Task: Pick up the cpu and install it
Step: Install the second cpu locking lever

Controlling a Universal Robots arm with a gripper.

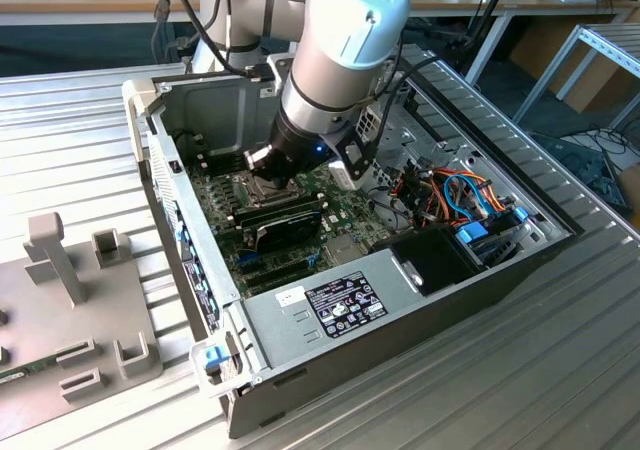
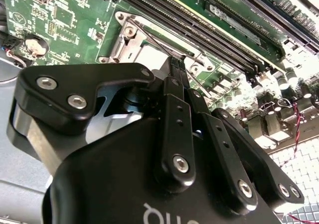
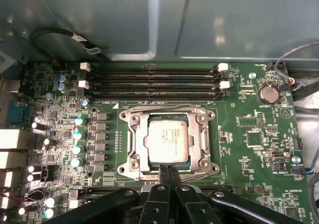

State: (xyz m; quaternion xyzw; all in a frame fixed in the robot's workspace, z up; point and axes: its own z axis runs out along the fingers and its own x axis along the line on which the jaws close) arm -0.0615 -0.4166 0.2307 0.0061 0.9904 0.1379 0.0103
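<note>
Exterior view first: the arm reaches down into the open computer case (image 1: 420, 300), which lies on the ribbed metal surface (image 1: 80, 140). The end effector (image 1: 268, 166) hovers low over the green motherboard (image 1: 335, 195), just above the socket area, with the black power supply (image 1: 440, 260) well off to one side of it.

Second wrist view now: looking along the black linkage, the fingers (image 2: 175, 67) come together to a narrow point with no gap showing between them, and nothing is caught there. Just beyond the tips sits the metal socket frame (image 2: 130, 35), and past that run the long memory slots (image 2: 199, 30).

First wrist view: here's the clearest look. The cpu (image 3: 168, 140) lies flat and square inside the socket frame (image 3: 133, 157), directly ahead of the end effector (image 3: 168, 170), whose closed tips rest at the near edge of the frame, just beside the chip. The frame's opening is uncovered, so the silver top is fully exposed. Beyond the chip, the memory slots (image 3: 149, 82) cross the board.

My read: the chip looks seated, so the placing step seems done and the installing stage is at hand. Whatever follows calls for a gentle, straight motion that leaves the chip undisturbed in its seat.
</note>
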